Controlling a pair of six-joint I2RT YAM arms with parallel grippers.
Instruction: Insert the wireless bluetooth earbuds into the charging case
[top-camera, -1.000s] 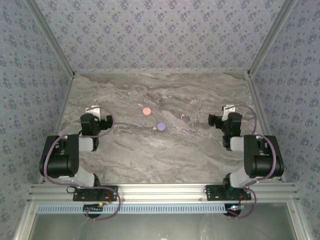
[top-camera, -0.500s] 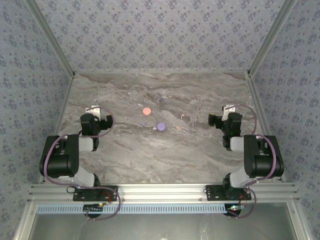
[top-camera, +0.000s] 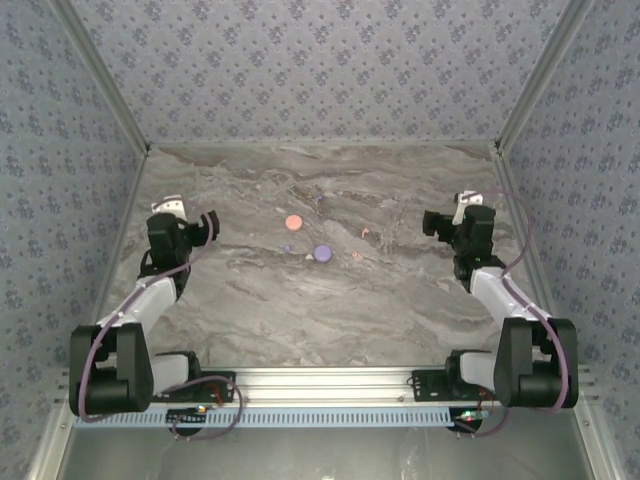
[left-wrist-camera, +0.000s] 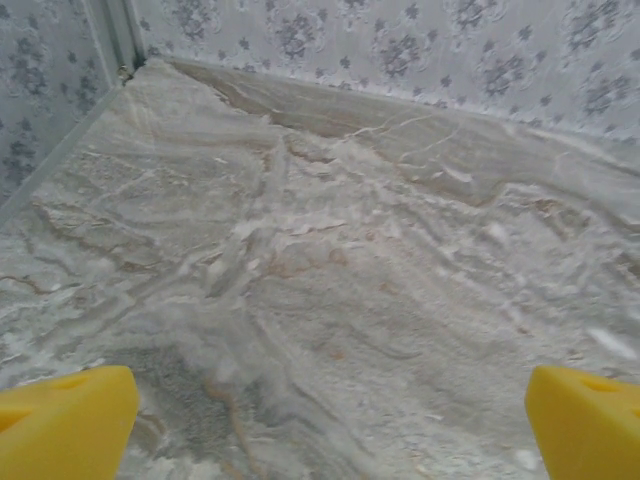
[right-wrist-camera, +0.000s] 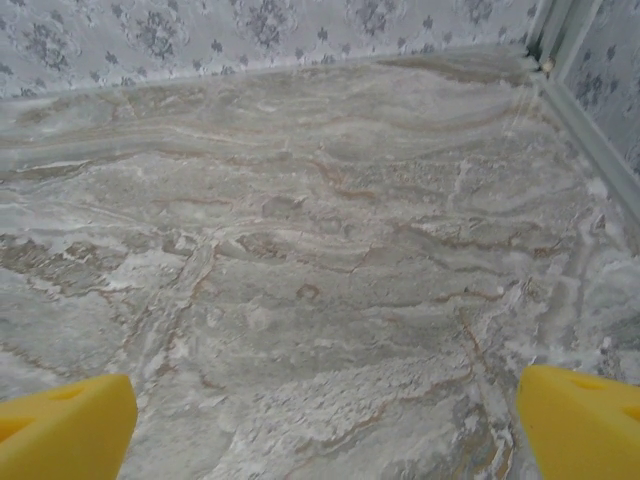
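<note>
Earbuds lie scattered between left gripper and right gripper, well apart from both; both gape wide, empty; pink ones nearer right

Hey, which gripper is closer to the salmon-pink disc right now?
Left. The left gripper hangs open to the left of the salmon-pink disc, level with it; the right gripper, also open, is farther away on the disc's right.

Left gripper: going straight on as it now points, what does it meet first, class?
Likely the marble table, since the left gripper seems tilted slightly downward; the patterned wall lies beyond.
</note>
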